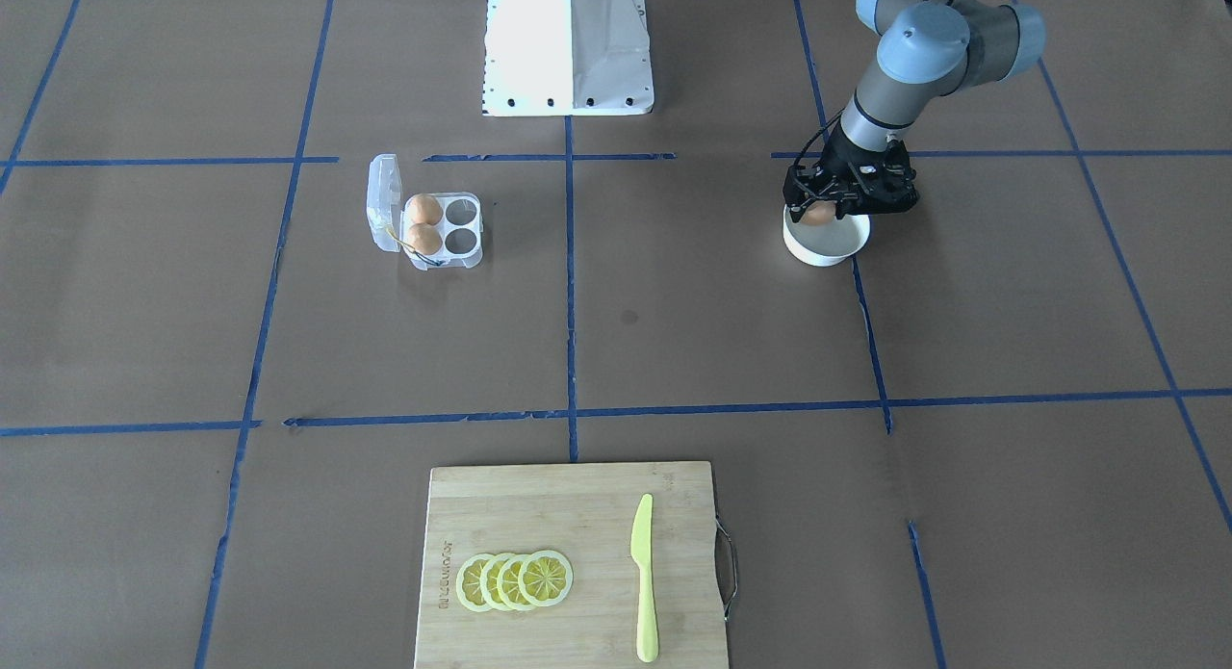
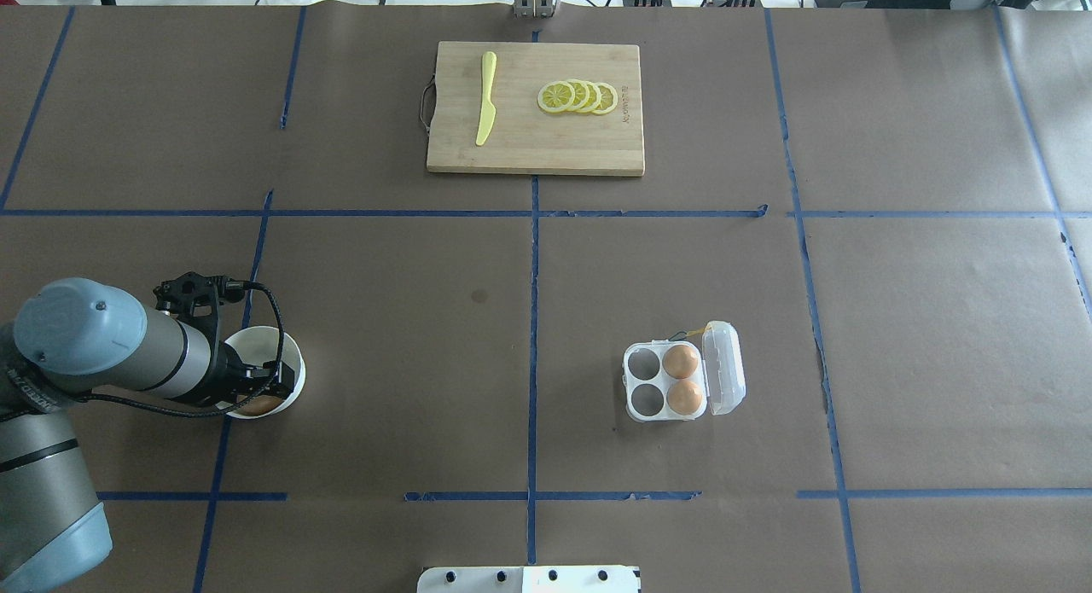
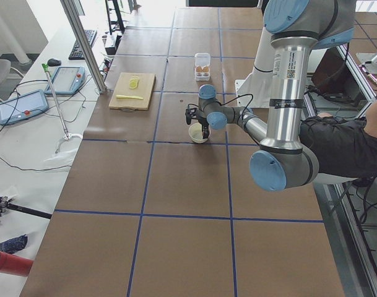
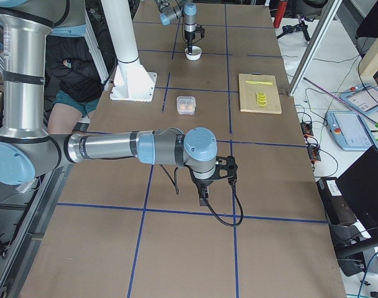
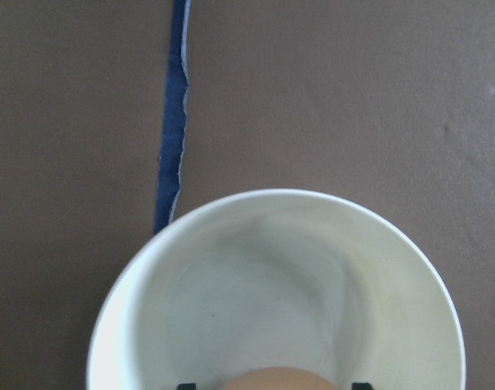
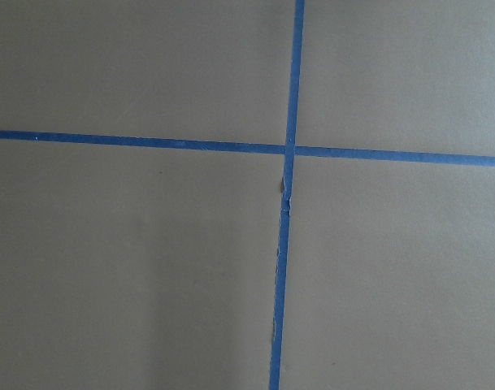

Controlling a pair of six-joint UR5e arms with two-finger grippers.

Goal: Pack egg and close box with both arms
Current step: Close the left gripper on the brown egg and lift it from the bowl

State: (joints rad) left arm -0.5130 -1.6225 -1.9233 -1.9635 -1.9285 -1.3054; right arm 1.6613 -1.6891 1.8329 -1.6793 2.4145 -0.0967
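Note:
My left gripper [image 1: 818,207] hangs over the round white bowl [image 1: 828,250] and is shut on an orange-brown egg [image 1: 818,214]. In the left wrist view the egg [image 5: 271,380] sits between the two fingertips at the bottom edge, above the bowl [image 5: 271,276]. The clear four-cell box [image 1: 472,255] stands open with its lid [image 1: 383,202] tipped back. It holds two eggs [image 1: 423,209] [image 1: 423,238], and two cells are empty. A yellow string [image 1: 409,245] lies at its hinge side. My right gripper [image 4: 204,198] shows only in the exterior right view, open and empty.
A wooden cutting board [image 1: 577,515] at the table's far side carries a yellow knife [image 1: 643,578] and lemon slices [image 1: 515,580]. The white base block [image 1: 568,48] stands at the robot's side. A person [image 3: 343,142] sits beside the table.

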